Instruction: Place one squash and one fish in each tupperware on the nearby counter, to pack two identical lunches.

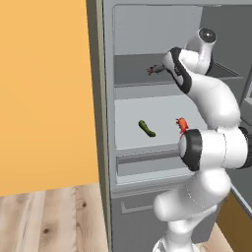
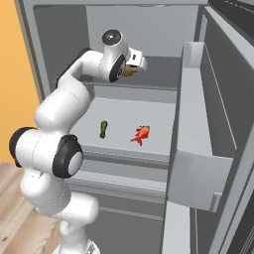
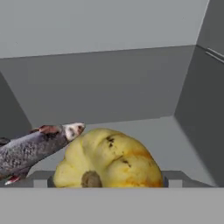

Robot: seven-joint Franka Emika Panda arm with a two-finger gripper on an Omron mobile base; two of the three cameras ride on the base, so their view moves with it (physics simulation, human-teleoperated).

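My gripper [image 3: 107,180] reaches into the open fridge's upper shelf [image 2: 158,69]. Its fingertips [image 3: 41,179] press on both sides of the roundish yellow squash [image 3: 109,159], which sits on that shelf. In the right base view, a bit of the yellow squash [image 2: 130,72] shows just under the hand. The dark grey fish [image 3: 33,151] lies right beside it; the left base view shows the fish [image 1: 155,70] next to the wrist. On the shelf below lie the slim green squash [image 1: 146,128] [image 2: 103,129] and the red-orange fish [image 1: 182,125] [image 2: 141,134]. The tupperware is out of view.
The fridge door [image 2: 198,149] stands open on the right, its bin jutting toward the shelves. An orange cabinet panel [image 1: 44,98] walls off the left side. A grey drawer [image 1: 147,162] sits under the lower shelf. Wooden floor [image 1: 49,216] lies below.
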